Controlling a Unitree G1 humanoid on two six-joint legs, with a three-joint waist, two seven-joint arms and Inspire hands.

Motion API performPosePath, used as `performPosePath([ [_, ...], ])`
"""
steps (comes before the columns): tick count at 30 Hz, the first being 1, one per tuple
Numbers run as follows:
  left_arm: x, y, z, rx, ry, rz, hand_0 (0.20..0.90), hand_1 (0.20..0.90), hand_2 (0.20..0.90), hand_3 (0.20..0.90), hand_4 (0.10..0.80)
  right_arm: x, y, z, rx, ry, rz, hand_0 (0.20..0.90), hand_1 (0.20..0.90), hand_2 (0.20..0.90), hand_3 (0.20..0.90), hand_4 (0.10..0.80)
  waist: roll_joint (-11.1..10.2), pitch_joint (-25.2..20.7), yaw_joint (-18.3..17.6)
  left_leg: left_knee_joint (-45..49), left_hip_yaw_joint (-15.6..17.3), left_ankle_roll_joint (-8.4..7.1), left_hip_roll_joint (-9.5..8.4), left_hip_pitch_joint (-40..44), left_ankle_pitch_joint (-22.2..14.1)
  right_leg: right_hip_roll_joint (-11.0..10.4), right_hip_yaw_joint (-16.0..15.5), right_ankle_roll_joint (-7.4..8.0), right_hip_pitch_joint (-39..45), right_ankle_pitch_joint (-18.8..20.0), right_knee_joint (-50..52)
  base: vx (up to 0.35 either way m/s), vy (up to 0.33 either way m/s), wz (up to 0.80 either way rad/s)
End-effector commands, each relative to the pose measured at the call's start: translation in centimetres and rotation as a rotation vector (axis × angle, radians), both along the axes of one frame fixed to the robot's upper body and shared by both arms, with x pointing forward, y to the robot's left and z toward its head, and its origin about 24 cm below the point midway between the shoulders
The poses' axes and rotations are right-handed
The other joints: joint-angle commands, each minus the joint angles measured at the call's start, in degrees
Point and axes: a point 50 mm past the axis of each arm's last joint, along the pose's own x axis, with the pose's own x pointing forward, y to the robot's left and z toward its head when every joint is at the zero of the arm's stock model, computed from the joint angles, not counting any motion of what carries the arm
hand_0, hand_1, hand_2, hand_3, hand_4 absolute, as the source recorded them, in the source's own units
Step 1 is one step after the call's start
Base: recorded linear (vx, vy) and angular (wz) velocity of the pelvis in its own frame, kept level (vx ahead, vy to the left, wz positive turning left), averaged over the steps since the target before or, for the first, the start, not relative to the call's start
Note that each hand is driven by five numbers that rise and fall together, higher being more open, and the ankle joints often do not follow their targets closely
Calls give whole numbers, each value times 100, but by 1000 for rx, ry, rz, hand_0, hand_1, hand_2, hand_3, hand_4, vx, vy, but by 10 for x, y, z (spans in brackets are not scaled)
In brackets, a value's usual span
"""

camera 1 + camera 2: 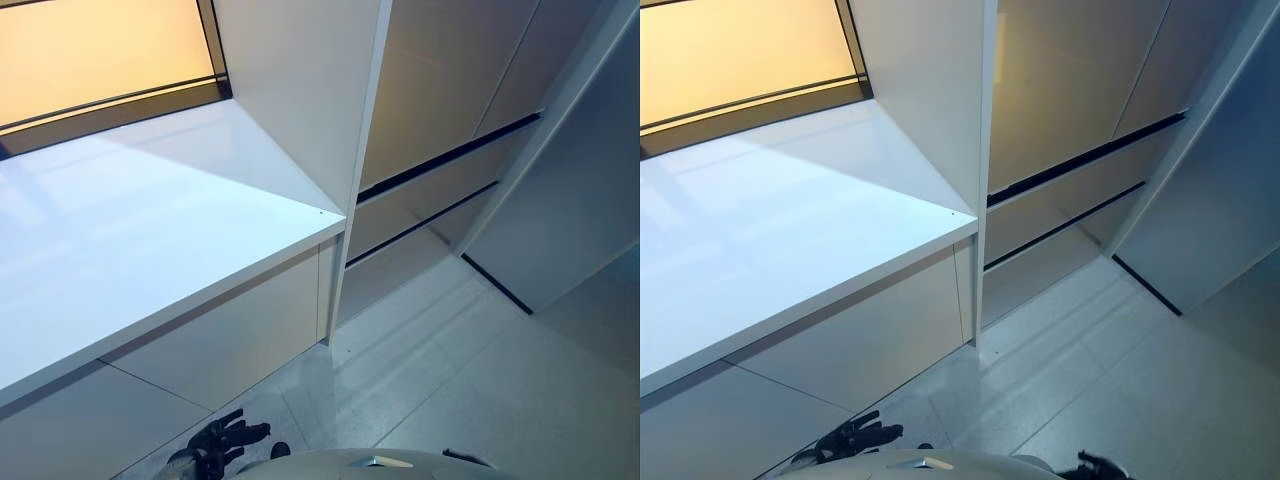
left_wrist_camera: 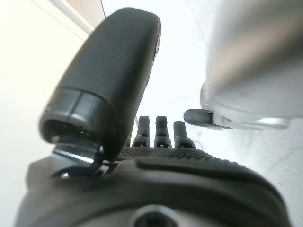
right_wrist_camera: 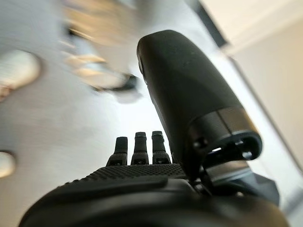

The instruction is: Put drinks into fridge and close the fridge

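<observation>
My left hand (image 1: 225, 440) hangs low at the bottom, over the floor in front of the white counter's base. Its fingers are straight and relaxed and it holds nothing, as the left wrist view (image 2: 161, 130) shows. My right hand (image 1: 1095, 466) shows as a dark tip at the bottom edge. In the right wrist view (image 3: 137, 146) its fingers are straight and empty. A tall unit with beige fronts (image 1: 450, 90) split by dark gaps stands at the upper right, past a white upright panel (image 1: 300, 90).
A glossy white counter (image 1: 150, 230) spans the left, with white cabinet fronts (image 1: 230, 340) below it and an orange-lit pane (image 1: 100, 50) behind. A grey panel (image 1: 570, 220) stands angled at the right. Light tiled floor (image 1: 450, 380) lies ahead.
</observation>
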Motion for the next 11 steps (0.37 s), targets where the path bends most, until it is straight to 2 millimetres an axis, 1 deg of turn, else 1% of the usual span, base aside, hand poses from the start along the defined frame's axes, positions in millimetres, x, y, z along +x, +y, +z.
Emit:
performPosePath([
  [1, 11, -3, 2, 7, -50, -76, 900, 900, 900, 900, 800, 13, 3, 0, 28, -2, 14, 900, 900, 900, 900, 800, -42, 59, 131, 239, 204, 225, -188, -59, -588, 8, -99, 312, -357, 544, -72, 3, 9, -4],
  [5, 7, -8, 0, -8, -44, -54, 900, 900, 900, 900, 800, 11, 7, -1, 41, 6, 20, 900, 900, 900, 900, 800, -25, 29, 107, 263, 206, 240, -196, -51, -628, 11, -66, 325, -369, 511, -41, -7, 12, -5],
  [11, 7, -10, -1, -21, -38, -30, 900, 900, 900, 900, 800, 10, 8, -1, 44, 15, 58, 900, 900, 900, 900, 800, -18, 25, 78, 273, 155, 263, -220, -22, -665, 35, -14, 329, -358, 488, -32, 0, 0, 0],
])
